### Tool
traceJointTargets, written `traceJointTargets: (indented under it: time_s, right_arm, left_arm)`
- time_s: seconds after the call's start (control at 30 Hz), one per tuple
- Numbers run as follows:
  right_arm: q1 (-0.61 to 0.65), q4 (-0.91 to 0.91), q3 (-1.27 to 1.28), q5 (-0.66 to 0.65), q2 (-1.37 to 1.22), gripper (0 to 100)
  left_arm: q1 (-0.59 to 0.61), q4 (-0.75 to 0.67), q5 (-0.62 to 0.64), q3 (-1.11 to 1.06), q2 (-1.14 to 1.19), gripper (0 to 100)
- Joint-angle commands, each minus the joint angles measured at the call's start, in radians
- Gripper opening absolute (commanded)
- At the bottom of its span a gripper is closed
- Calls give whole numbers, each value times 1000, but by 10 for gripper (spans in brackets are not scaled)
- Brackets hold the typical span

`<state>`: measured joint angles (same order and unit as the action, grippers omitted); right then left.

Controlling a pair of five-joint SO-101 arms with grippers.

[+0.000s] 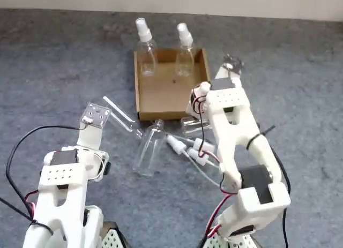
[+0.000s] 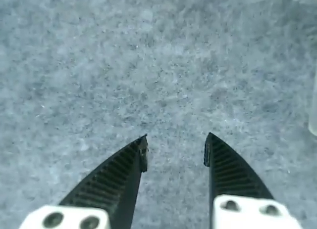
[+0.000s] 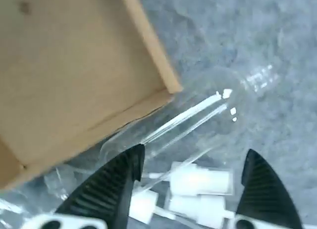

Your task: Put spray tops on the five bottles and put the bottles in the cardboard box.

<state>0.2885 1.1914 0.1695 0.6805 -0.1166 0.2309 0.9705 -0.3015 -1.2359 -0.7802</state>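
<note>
Left tool (image 2: 176,138) hangs over bare grey nap, jaws moderately apart, holding nothing; just beyond it an uncapped bottle (image 1: 149,149) lies on its side, neck toward the box. Loose spray tops (image 3: 203,182) lie bunched beside that bottle, dip tubes crossing; right tool (image 3: 194,157) hovers above them, jaws wide and empty; a second bare bottle (image 3: 198,115) lies just past, close by the near corner of the cardboard box (image 1: 138,87). Two capped bottles (image 1: 146,47) stand inside along the box's far wall.

Risks, as judged: tops lie so close that closing on one may drag its neighbour by the tube; round bottles on their sides may roll if nudged; the right tool works near the box wall, and a knock there could shift the box and topple the standing pair; clear plastic gives little edge to aim at.

Bench (image 1: 53,60) wears a grey felt-like cover, likely grippy; a pale band (image 1: 268,1) runs along the far edge, wall or floor I cannot tell.
</note>
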Motion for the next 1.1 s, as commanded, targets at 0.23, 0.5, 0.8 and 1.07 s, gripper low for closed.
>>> traceJointTargets:
  time_s: [0.23,0.5,0.8,1.07]
  right_arm:
    - [-42,-5,-12,106,-12,238]
    - [-205,22,-7,103,-15,238]
    - [-249,39,-5,43,-16,238]
    - [-390,36,-7,-35,-16,180]
  left_arm:
    - [-12,-89,5,-31,-4,171]
    - [-12,-91,5,-33,-4,171]
    - [-12,-91,5,-33,-4,171]
    - [-12,-91,5,-33,-4,171]
